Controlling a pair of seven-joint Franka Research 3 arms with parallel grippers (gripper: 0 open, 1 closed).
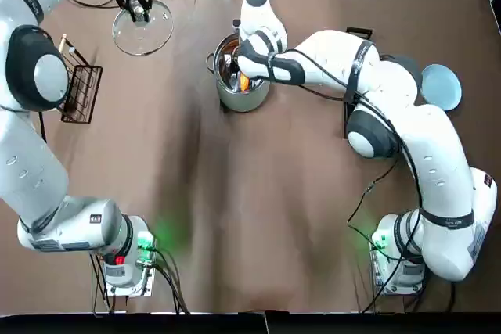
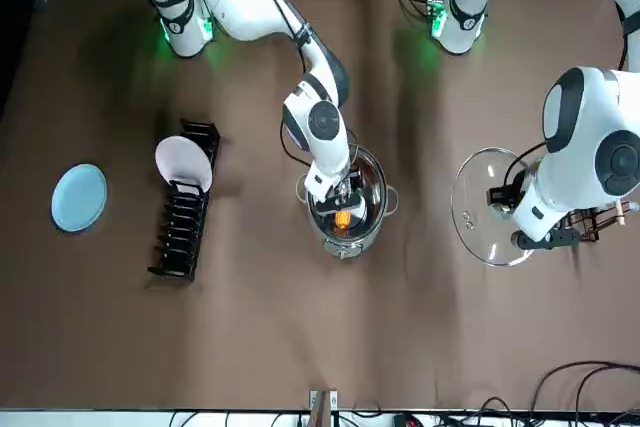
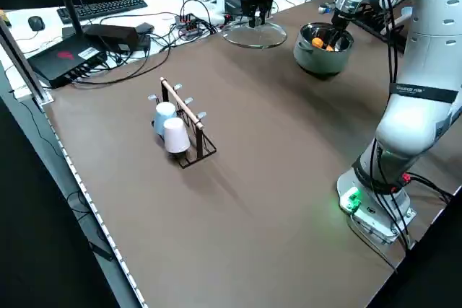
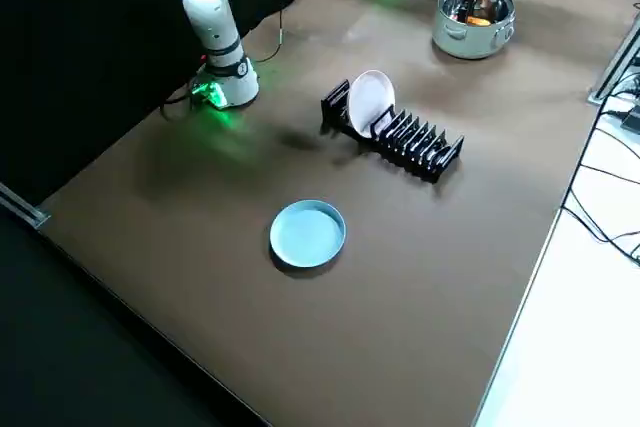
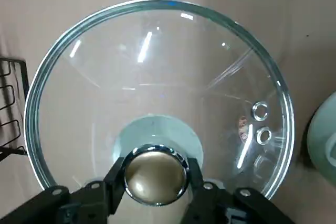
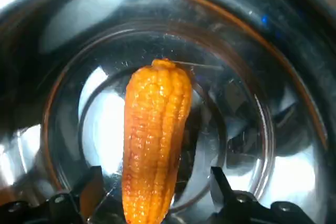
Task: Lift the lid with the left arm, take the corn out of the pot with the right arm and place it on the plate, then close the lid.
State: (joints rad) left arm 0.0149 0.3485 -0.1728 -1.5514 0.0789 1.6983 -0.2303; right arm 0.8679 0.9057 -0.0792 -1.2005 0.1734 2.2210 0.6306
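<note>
Corn cob [image 6: 155, 145] lies flat on the bottom of the steel pot [image 1: 243, 103], which stands uncovered on the table [image 1: 235, 217].

The right gripper [image 6: 155, 184] is lowered into the pot mouth, directly over the cob. The jaws are spread wide and hold nothing; one finger is seen on each side of the tapered end, neither visibly touching.

The cob's long axis is crosswise to the line between the fingers, thick end pointing away from the wrist. Closing would therefore be across the cob's width. A little more descent is judged necessary first.

The right arm is stretched across the table. The blue plate [image 1: 441, 86] lies well apart, on the robot's right.

The left gripper [image 5: 156, 174] is clamped on the knob [image 5: 156, 179] of the glass lid [image 5: 157, 66], held well left of the pot.
</note>
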